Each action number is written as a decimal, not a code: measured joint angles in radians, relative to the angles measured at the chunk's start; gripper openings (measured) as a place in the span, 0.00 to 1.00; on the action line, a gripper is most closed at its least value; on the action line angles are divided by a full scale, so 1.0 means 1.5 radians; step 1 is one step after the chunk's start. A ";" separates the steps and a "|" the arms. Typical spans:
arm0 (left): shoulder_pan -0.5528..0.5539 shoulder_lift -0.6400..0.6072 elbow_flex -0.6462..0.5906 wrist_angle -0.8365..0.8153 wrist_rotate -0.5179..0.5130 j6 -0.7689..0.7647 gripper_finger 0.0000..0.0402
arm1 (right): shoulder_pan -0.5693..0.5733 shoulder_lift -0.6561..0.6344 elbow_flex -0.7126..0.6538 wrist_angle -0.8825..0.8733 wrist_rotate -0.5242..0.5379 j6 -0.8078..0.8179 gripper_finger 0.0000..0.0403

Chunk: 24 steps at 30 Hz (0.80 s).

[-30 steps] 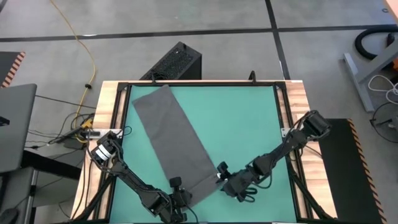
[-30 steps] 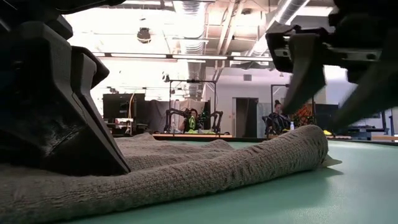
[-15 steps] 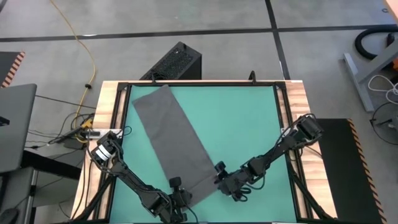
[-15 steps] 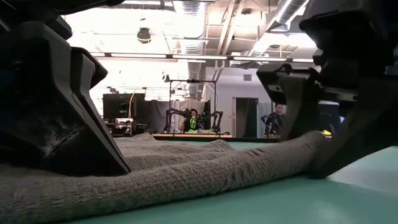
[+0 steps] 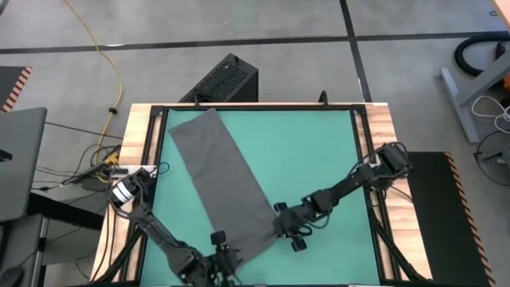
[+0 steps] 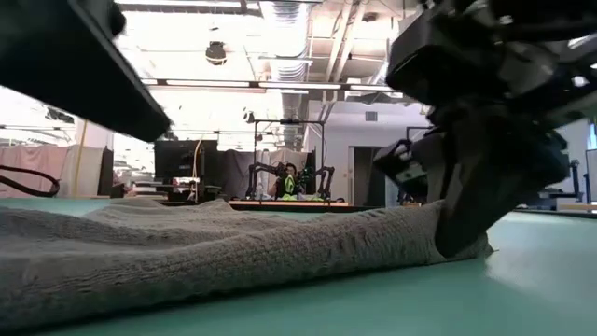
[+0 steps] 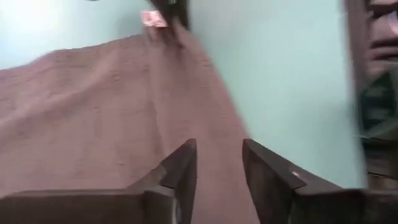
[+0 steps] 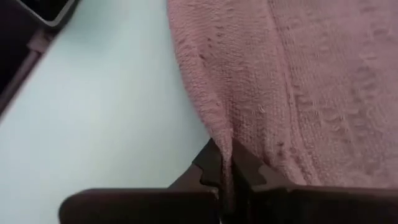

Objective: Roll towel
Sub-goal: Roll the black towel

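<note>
The right gripper [image 8: 225,167] pinches the near edge of the towel [image 5: 223,182], which lies flat across the mat [image 5: 311,151], while the left gripper [image 7: 217,168] hovers above it, fingers apart, so rolling seems barely begun and next needs that edge turned over.

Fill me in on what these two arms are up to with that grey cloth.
The job is rolling the towel, a long grey cloth lying flat and diagonal on the green mat, not visibly rolled yet. The right gripper is shut on the towel's edge at its near end. The left gripper hovers over the same end with its fingers apart, holding nothing.
</note>
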 joint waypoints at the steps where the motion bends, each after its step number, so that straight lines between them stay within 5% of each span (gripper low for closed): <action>1: -0.009 0.000 -0.001 0.010 0.002 -0.009 0.32 | -0.008 0.000 0.000 0.001 -0.015 0.011 0.06; 15: -0.019 0.034 -0.026 0.056 0.083 0.016 0.58 | -0.040 0.001 -0.001 -0.002 -0.052 0.043 0.06; 24: -0.019 0.088 -0.021 0.061 0.095 -0.067 0.53 | -0.044 0.001 -0.001 -0.008 -0.049 0.066 0.06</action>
